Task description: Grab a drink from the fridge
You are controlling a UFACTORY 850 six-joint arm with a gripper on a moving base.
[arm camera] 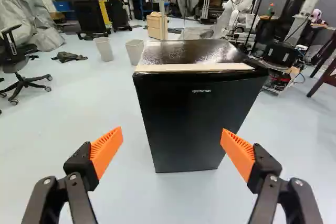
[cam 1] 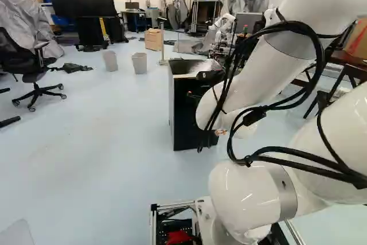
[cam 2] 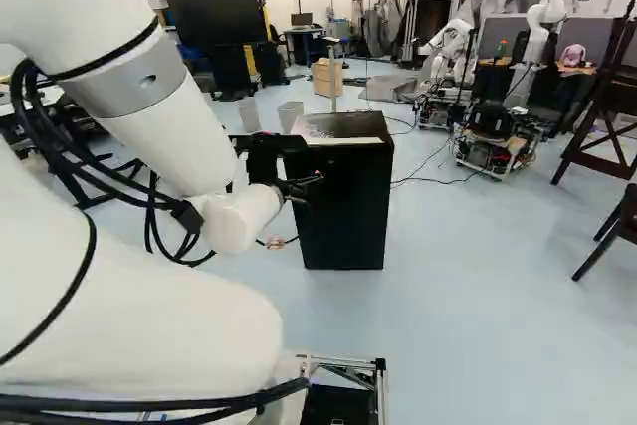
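From where I stand, the black fridge (arm camera: 194, 124) is upright on the floor (arm camera: 105, 150), its door shut — and the gripper (cam 2: 304, 188) hangs in front of it, fingers spread wide apart with nothing between them touched. Beyond the fridge stand two pale bins (arm camera: 104, 49) and — farther back from it — a wooden cabinet (arm camera: 156, 26).

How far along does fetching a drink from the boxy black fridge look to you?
Only lining up looks done: the black two-fingered gripper with orange pads faces the fridge. Nothing is in hand, the fingers standing open. The fridge door looks closed and no drink shows, so opening it and taking one out appear left.
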